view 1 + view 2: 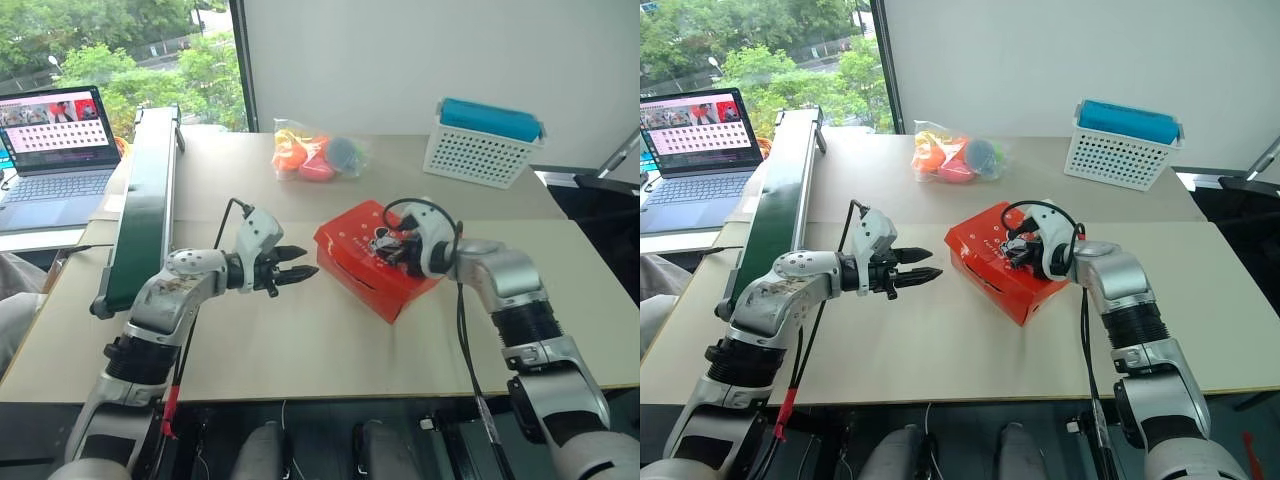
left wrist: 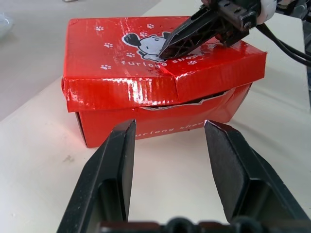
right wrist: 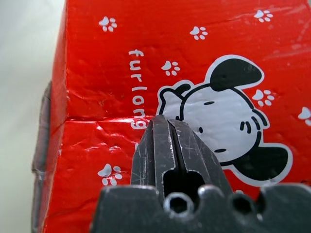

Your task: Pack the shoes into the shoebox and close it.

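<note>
Right now my right gripper (image 3: 165,127) is clenched empty, tips pressing the shoebox (image 1: 352,250) lid by the mouse picture (image 3: 228,119); my left gripper (image 2: 167,145) hangs released just beside the box; lid down, tabletop (image 1: 300,340) underneath

Bare beige tabletop (image 1: 300,340) lies open in front of and to the left of the red-orange cardboard shoebox (image 1: 365,262). Left gripper (image 1: 300,263) hangs just beside the box's left end, a slim gap between them. Right gripper (image 2: 167,48), fingers pressed together, sits on the closed lid. Behind: clear bag of coloured toys (image 1: 318,153), white perforated basket (image 1: 480,150), well apart. Green conveyor (image 1: 145,200) walls the left edge.
</note>
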